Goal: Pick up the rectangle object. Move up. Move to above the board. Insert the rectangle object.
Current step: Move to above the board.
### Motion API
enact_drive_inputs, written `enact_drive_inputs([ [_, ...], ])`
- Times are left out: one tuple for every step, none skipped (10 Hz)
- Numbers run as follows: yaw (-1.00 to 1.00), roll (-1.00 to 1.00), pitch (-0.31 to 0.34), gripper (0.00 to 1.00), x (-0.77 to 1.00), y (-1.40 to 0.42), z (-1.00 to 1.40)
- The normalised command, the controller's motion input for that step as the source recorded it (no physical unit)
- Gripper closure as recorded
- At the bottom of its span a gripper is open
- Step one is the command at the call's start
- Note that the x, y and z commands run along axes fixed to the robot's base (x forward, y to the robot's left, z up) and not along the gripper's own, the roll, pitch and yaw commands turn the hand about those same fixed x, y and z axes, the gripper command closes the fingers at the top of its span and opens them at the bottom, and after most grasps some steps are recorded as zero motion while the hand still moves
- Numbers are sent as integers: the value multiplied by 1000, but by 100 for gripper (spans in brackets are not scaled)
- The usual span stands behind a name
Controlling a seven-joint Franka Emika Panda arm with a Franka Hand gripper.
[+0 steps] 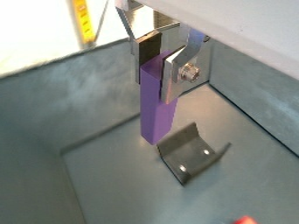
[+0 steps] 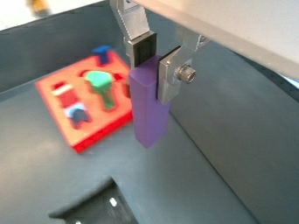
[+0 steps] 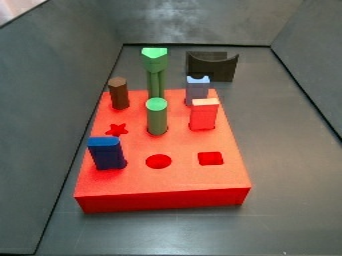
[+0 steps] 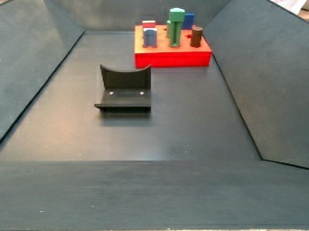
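- Gripper (image 1: 160, 58) fingers, flat silver plates with dark pads, are clamped on the upper end of the rectangle object (image 1: 156, 109), a slim purple block that hangs upright below them, seen in both wrist views.
- Below the block's lower end in a wrist view lies the grey floor, with the fixture (image 1: 191, 151), a dark L-shaped bracket, just beside it. The block appears lifted clear of the floor, though that is hard to confirm.
- In a wrist view the board (image 2: 68, 118), a thick red slab, sits off to one side of the hanging block (image 2: 147, 109), not beneath it. The judgement: the block is picked up and the move to above the board is not yet made.
- Neither side view shows the gripper or the purple block; both are out of frame there.
- In a side view the board (image 3: 167, 180) already carries several pieces: a green peg (image 3: 156, 116), a taller green piece (image 3: 155, 70), a brown peg (image 3: 119, 93), a dark blue block (image 3: 106, 153) and a red block (image 3: 203, 113). Open star, circle and square holes (image 3: 210, 157) remain at the near side.
- Risks, as judgement: the hanging block could strike the standing pieces if carried across too low; a slight twist or tilt in the grasp could catch it on a hole's edge; it could slip between the pads if pushed while misaligned.
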Motion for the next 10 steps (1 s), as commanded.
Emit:
enact_drive_inputs([
  [1000,-11,84,100,105,-1000,-48],
  [1000,-23,89,100,114,-1000,-46],
  [1000,-22,91,100,120,-1000,-45],
  [1000,-22,98,100,134,-1000,-40],
  [1000,-26,101,100,139,-1000,-39],
  [1000,-24,108,100,151,-1000,-34],
  [1000,-28,120,100,173,-1000,-25],
  [1000,-27,127,100,186,-1000,-21],
  [1000,-22,134,100,196,-946,-13],
  [1000,-23,143,100,164,-650,-3],
])
